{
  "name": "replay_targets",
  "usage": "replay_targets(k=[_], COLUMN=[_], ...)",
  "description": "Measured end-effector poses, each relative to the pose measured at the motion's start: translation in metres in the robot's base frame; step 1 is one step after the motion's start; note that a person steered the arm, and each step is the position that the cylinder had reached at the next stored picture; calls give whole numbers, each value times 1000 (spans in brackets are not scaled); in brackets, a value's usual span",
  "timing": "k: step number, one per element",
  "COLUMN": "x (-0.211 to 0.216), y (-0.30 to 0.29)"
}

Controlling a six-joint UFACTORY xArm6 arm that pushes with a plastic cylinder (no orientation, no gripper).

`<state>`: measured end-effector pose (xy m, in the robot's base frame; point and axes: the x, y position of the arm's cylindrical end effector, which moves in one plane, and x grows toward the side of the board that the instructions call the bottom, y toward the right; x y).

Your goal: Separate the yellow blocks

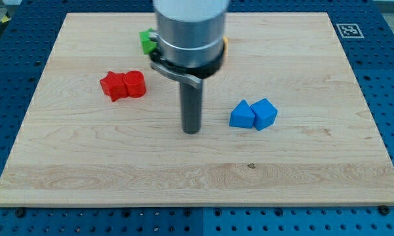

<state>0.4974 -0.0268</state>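
You are looking at a pale wooden board [301, 164] lying on a blue perforated table, with my tip [192, 130] resting mid-board, holding nothing since it is a bare rod. To its left two red plastic blocks [123, 85] are touching; to its right two blue plastic blocks [253, 114] are touching, and a green block [146, 40] is peeking out above. The yellow blocks are hiding behind the arm, only an orange-yellow sliver [225, 43] showing, so you cannot tell their heading or long axis.

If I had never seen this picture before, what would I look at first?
First, the big grey arm coming down from the view's top, with its dark rod ending at my tip in the middle of the wooden board. Next, two red blocks touching each other on the view's left, and two blue blocks touching on the right. A green block peeks out behind the arm; no yellow block shows clearly.
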Motion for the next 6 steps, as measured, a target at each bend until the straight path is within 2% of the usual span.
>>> replay_targets(k=[1, 3, 5, 6], x=[-19, -95, -148, -158], y=[-19, -30, -18, -1])
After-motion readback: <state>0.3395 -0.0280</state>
